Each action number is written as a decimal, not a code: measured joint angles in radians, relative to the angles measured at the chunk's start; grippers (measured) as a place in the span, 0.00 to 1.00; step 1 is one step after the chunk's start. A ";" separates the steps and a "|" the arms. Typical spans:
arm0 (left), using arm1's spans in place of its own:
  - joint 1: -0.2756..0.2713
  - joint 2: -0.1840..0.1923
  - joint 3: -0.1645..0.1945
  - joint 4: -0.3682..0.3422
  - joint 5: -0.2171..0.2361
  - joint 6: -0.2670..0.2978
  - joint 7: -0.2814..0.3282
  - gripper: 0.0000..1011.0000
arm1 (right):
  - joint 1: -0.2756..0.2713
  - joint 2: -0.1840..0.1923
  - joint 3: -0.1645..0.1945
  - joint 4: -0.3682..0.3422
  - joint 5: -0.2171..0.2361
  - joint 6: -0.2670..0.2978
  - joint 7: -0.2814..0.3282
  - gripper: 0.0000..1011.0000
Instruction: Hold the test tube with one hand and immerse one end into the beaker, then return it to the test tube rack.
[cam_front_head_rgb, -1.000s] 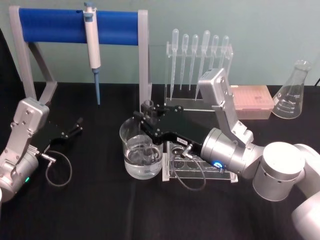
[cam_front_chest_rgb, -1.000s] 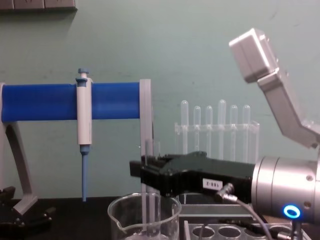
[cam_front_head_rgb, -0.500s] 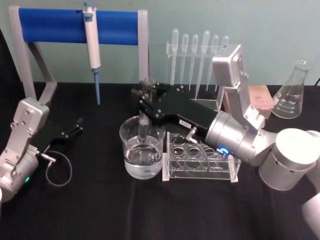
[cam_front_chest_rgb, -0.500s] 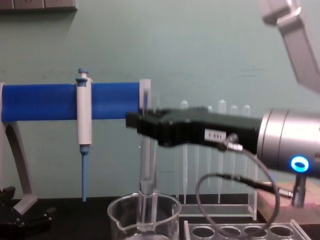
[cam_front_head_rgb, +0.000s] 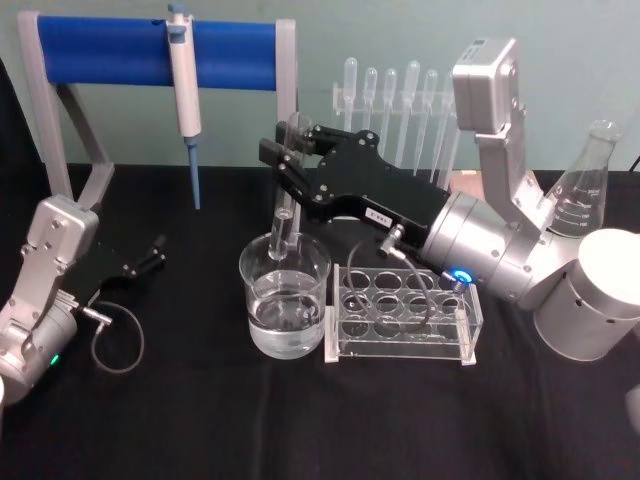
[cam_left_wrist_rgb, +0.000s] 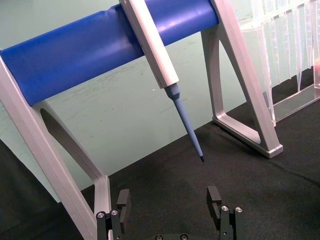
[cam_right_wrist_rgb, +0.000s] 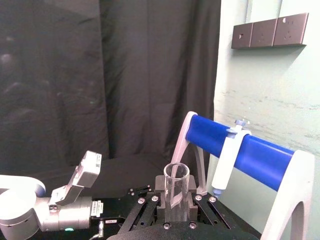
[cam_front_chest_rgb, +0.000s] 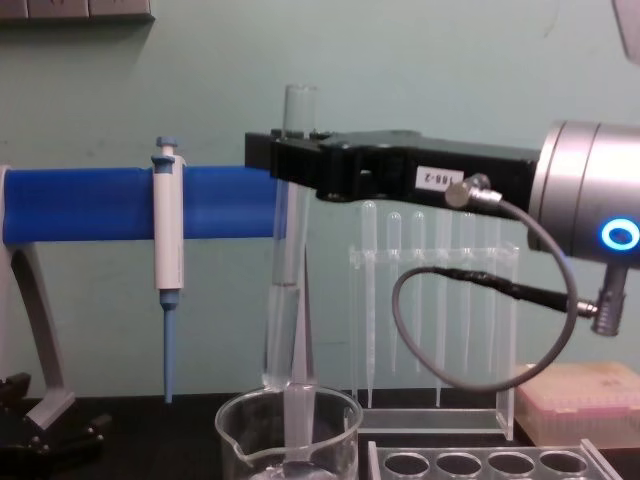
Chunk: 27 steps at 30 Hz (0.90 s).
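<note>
**A:** Fingers first: what have they got?

**B:** The right gripper (cam_front_head_rgb: 287, 152) has its fingers (cam_right_wrist_rgb: 159, 190) closed on the tube (cam_front_head_rgb: 283, 215). It grips high up, with a short piece of the open rim standing above them. The left gripper (cam_left_wrist_rgb: 169, 200) has its fingers spread wide with nothing between them. It sits low at the table's (cam_front_head_rgb: 200, 420) left side.

**A:** Which way does the tube run?

**B:** Its long axis is close to upright, open end up and round end down. In the chest view the top leans slightly to the robot's right.

**A:** And where is the round end?

**B:** It is over the beaker's (cam_front_head_rgb: 255, 305) mouth, at about rim level. I cannot tell whether it is just above the rim or just inside. There is water in the lower part of the beaker, well below the tube.

**A:** What crowds it?

**B:** The rack (cam_front_head_rgb: 400, 352) stands just to the right of the beaker. I cannot tell whether they touch. Its round holes face up under the gripper's black body. Farther back, the grey post of the blue stand (cam_front_head_rgb: 150, 50) lines up behind the tube in the chest view. A pipette (cam_front_head_rgb: 183, 85) hangs from the stand to the left. The droppers (cam_front_head_rgb: 400, 110) stand behind the gripper and a flask (cam_front_head_rgb: 585, 190) is far right.

**A:** Any open room?

**B:** There is bare black table in front of the beaker and rack, and between the beaker and the left gripper.
</note>
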 joint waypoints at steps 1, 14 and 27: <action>0.000 0.000 0.000 0.000 0.000 0.000 0.000 0.99 | 0.001 0.002 0.001 -0.003 0.002 0.003 -0.002 0.22; 0.000 0.000 0.000 0.000 0.000 0.000 0.000 0.99 | -0.005 0.072 0.046 -0.054 0.073 0.024 -0.004 0.22; 0.000 0.000 0.000 0.000 0.000 0.000 0.000 0.99 | -0.074 0.180 0.129 -0.079 0.144 -0.010 -0.002 0.22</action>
